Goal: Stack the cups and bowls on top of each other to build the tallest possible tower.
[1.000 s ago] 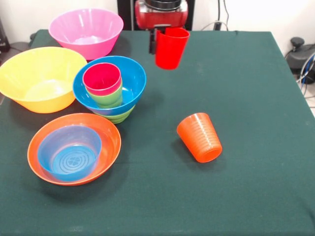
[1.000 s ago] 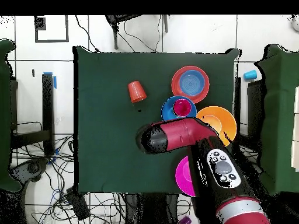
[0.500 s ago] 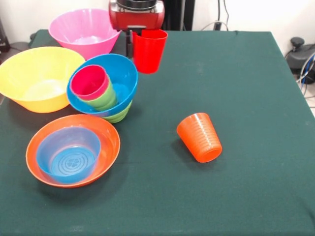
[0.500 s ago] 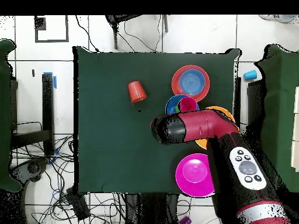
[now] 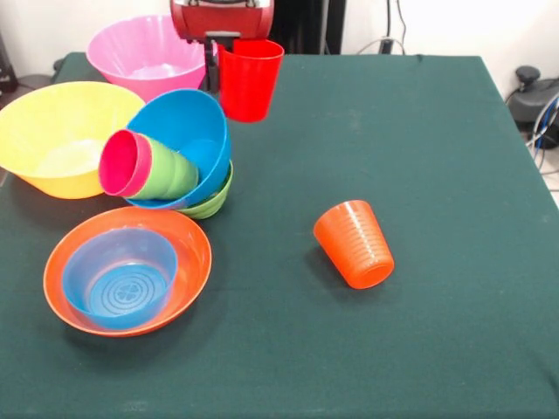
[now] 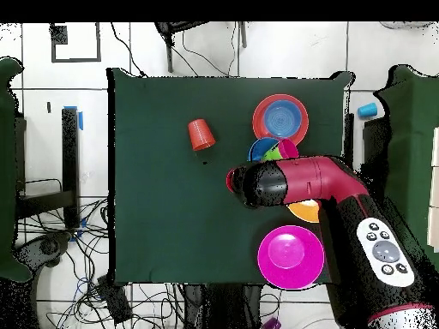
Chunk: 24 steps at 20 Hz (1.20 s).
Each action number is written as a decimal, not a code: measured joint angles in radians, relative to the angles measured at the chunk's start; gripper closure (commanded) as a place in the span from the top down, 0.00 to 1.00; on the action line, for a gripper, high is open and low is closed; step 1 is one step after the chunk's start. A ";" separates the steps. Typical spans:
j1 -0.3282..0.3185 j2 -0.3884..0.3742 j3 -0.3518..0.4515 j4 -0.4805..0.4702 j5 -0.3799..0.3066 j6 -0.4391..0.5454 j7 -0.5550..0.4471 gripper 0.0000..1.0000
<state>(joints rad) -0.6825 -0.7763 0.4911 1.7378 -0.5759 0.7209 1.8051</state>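
Fingers (image 5: pixel 212 61) over green-clothed table (image 5: pixel 419 175)

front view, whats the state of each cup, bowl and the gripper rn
red cup: upright, held by the gripper
wide blue bowl: tipped steeply on the small green bowl
pink cup: sideways, nested in the green cup
orange cup: lying on its side
small blue bowl: upright inside the orange-red bowl

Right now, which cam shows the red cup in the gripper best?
Front view. The red cup hangs upright in the gripper, its open rim and side plainly visible, behind the tipped blue bowl. In the overhead view the arm covers nearly all of it; only a red sliver shows at the arm's end.
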 measured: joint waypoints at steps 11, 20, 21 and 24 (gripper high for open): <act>0.031 -0.052 0.026 0.044 -0.002 -0.038 0.000 0.00; 0.148 -0.056 0.010 0.090 -0.004 -0.133 0.000 0.00; 0.162 -0.058 0.008 0.092 -0.004 -0.135 0.000 0.00; 0.197 -0.072 0.007 0.101 -0.004 -0.135 0.000 0.00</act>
<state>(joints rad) -0.4856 -0.8479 0.4983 1.8392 -0.5798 0.5863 1.8051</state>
